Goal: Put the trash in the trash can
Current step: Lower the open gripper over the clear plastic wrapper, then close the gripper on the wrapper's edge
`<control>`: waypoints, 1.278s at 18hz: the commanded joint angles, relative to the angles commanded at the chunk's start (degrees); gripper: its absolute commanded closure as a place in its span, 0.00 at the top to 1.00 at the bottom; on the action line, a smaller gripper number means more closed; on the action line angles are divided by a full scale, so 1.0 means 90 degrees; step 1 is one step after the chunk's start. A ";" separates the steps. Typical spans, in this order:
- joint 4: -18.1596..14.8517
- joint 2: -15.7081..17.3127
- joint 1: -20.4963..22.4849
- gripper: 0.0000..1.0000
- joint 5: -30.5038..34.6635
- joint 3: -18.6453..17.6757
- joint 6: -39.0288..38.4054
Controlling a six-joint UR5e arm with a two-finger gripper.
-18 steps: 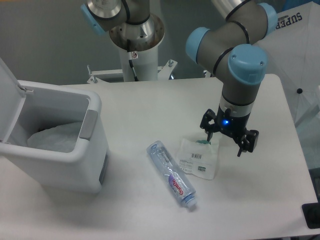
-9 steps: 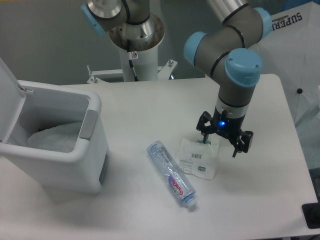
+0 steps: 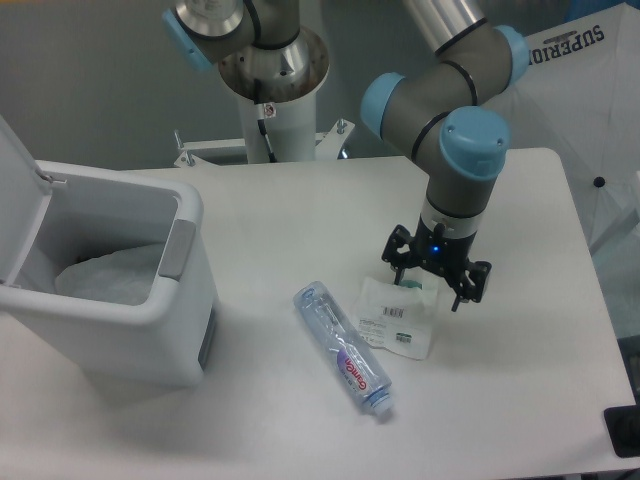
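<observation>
Since the earlier frame, the gripper (image 3: 427,283) has shifted left toward the bin side and now hangs with jaws spread over the packet (image 3: 399,315), holding nothing. Packet and bottle (image 3: 343,347) lie mid-table toward the near edge; the bin (image 3: 150,312) stands open at the left edge. Risk: thin, crinkly film may slip or be missed if the fingers close high.

A white table (image 3: 300,215) with rounded corners fills most of the view under even, soft light. Behind it stands a plain grey wall (image 3: 90,80). At the far right hangs white fabric (image 3: 590,90) printed with dark lettering.
</observation>
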 joint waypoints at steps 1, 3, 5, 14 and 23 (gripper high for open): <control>0.0000 0.0000 0.0010 1.00 0.0098 -0.0010 0.0088; -0.0010 0.0029 0.0039 1.00 0.0274 -0.0058 0.0186; -0.0010 0.0078 0.0039 1.00 0.0324 -0.0136 0.0119; -0.0010 0.0107 0.0029 1.00 0.1260 -0.0244 0.0108; -0.0010 0.0039 -0.0029 1.00 0.1983 -0.0674 0.0118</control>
